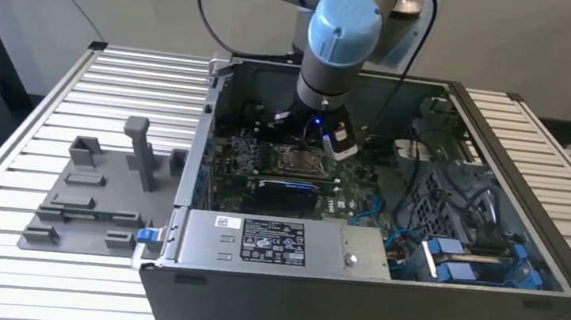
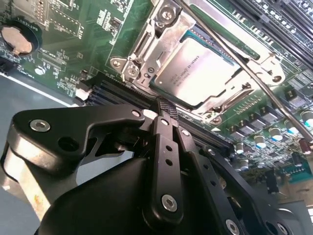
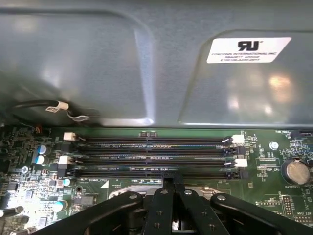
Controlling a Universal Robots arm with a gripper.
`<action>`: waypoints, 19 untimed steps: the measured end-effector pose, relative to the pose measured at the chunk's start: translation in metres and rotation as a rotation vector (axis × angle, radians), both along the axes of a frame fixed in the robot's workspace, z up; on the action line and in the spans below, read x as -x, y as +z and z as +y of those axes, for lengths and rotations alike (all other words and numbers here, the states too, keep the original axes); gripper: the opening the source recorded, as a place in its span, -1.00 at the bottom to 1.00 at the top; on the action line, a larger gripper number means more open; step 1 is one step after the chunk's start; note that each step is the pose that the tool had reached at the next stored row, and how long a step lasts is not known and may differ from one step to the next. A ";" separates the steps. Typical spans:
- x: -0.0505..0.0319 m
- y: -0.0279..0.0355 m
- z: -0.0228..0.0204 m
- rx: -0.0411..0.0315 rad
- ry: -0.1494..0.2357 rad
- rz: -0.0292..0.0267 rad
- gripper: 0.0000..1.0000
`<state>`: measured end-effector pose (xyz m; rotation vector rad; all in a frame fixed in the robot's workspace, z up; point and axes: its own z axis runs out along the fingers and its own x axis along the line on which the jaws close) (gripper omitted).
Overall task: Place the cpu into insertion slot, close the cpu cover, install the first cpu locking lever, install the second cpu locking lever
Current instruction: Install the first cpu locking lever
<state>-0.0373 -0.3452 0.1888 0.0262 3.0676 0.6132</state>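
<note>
Nearest in the second wrist view is the black gripper, its fingers pressed together with nothing between them. Just past the tip, the cpu lies flat in its socket on the green motherboard. The cpu cover lies down around its edges. 1 thin metal lever slants across above the socket. In the exterior view, the arm reaches down into the open computer case on the slatted worktop.
</note>
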 end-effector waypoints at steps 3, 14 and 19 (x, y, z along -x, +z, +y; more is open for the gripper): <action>-0.0008 -0.0005 0.0000 -0.0016 0.000 -0.0001 -0.79; -0.0051 -0.0013 0.0001 -0.0250 0.000 -0.0007 -0.79; -0.0055 -0.0012 0.0001 -0.0472 0.000 -0.0006 -0.79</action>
